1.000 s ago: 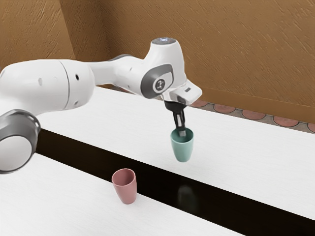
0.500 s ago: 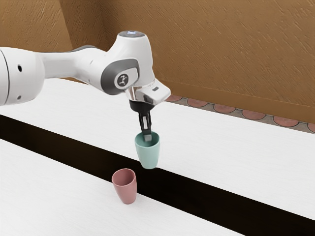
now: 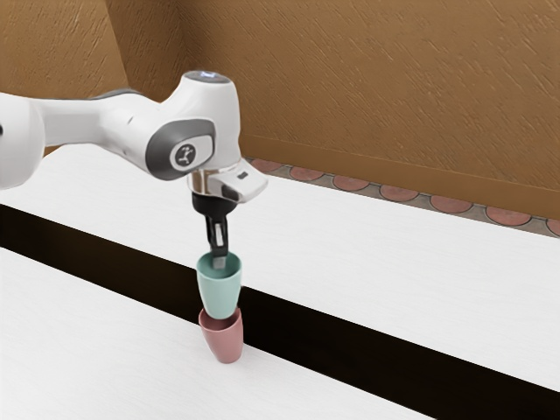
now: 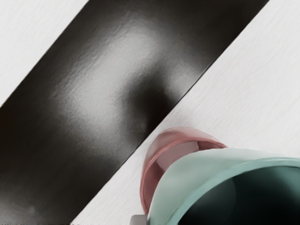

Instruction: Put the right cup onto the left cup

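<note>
My gripper [image 3: 220,260] points down at the rim of the teal cup [image 3: 220,289], shut on its wall, with one finger inside the cup. The teal cup hangs upright over the pink cup [image 3: 225,339], its base overlapping the pink rim in the exterior view. Whether the base has entered the pink cup's mouth, I cannot tell. In the wrist view the teal cup [image 4: 192,173] lies close under my hand and covers much of the pink cup [image 4: 183,135], whose rim shows beside it.
A dark strip [image 3: 350,336] crosses between two white table surfaces [image 3: 376,254], passing just behind the pink cup. A brown textured wall [image 3: 376,87] rises at the back, with reddish round floor tiles [image 3: 399,193] at its foot.
My hand has carried the teal cup toward the exterior view's left, and lately downward, from over the far table surface to above the pink cup. The pink cup stands where it was.
</note>
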Motion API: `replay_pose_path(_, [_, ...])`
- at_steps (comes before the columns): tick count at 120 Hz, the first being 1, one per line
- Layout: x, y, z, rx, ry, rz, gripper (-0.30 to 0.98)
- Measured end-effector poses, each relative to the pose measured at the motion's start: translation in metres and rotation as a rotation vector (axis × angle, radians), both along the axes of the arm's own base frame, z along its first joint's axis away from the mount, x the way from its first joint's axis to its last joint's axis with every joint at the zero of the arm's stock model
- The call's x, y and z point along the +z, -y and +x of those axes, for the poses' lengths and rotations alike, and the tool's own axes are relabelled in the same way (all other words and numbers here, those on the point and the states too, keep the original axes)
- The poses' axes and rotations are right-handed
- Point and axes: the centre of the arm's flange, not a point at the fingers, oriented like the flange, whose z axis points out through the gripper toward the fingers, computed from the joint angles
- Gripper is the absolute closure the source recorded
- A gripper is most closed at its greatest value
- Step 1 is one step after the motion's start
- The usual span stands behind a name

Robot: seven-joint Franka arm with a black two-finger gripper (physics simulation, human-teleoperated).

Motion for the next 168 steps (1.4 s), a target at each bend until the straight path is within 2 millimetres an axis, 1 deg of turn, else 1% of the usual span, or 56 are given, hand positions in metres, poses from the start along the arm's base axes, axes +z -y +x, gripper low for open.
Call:
replay_pose_path(11, [-0.001,-0.003,-0.003,0.014,-0.007,0.005,0.79])
replay_pose_path(29, [-0.009,-0.005,-0.004,0.031,-0.025,0.014,0.79])
replay_pose_path(57, [-0.024,0.003,-0.002,0.037,-0.048,0.026,0.79])
replay_pose_path(78, [-0.027,0.004,-0.001,0.046,-0.048,0.029,0.79])
replay_pose_path(80, [-0.027,0.004,-0.001,0.048,-0.048,0.029,0.76])
replay_pose_path(100, [-0.024,0.003,-0.002,0.069,-0.044,0.026,0.39])
replay_pose_path(113, [-0.017,0.004,-0.001,0.076,-0.031,0.022,0.24])
replay_pose_path(120, [-0.009,0.005,0.002,0.074,-0.015,0.018,0.18])
replay_pose_path(131, [0.011,0.008,0.014,0.058,0.025,0.006,0.12])
replay_pose_path(138, [0.033,0.006,0.025,0.049,0.059,-0.004,0.09])
replay_pose_path(143, [0.051,-0.001,0.034,0.052,0.083,-0.008,0.07])
replay_pose_path(148, [0.069,-0.015,0.040,0.062,0.102,-0.004,0.06])
replay_pose_path(155, [0.094,-0.043,0.045,0.088,0.119,0.012,0.05])
replay_pose_path(168, [0.135,-0.102,0.042,0.156,0.130,0.035,0.03])
